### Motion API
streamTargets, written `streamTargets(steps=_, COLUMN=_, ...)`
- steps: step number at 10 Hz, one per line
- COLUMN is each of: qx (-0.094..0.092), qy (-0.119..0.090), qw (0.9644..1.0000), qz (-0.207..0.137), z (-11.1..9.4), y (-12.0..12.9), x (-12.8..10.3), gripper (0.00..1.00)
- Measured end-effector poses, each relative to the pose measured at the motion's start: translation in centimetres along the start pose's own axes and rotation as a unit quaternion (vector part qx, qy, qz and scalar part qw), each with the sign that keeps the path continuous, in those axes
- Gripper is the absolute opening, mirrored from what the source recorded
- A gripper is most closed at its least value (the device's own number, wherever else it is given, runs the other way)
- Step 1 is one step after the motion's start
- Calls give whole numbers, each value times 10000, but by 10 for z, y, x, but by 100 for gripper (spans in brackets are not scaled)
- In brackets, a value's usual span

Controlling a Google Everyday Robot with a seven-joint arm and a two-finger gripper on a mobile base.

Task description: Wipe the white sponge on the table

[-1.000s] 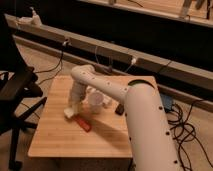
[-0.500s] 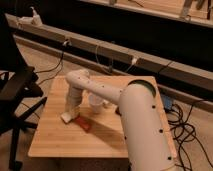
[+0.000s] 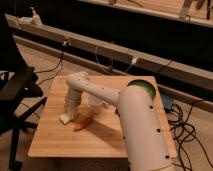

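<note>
From my remote seat I see the light wooden plank table (image 3: 55, 142) with the small off-white rectangular sponge (image 3: 64, 119) held low toward its nine o'clock side. The white arm's two-finger gripper (image 3: 70, 108) is down right above the sponge, at about its one o'clock, and holds it. An orange carrot-like piece (image 3: 82, 123) lies just beside the sponge at four o'clock. A translucent cup (image 3: 96, 104) stands at the gripper's three o'clock.
</note>
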Motion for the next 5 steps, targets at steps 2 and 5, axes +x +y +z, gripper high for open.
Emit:
streamTargets(steps=2, qx=-13, qy=34, qw=10000, qz=-16, z=0, y=2, x=-1, gripper=0)
streamTargets(steps=5, qx=198, qy=420, qw=9984, qz=327, z=-35, y=27, x=3, gripper=0)
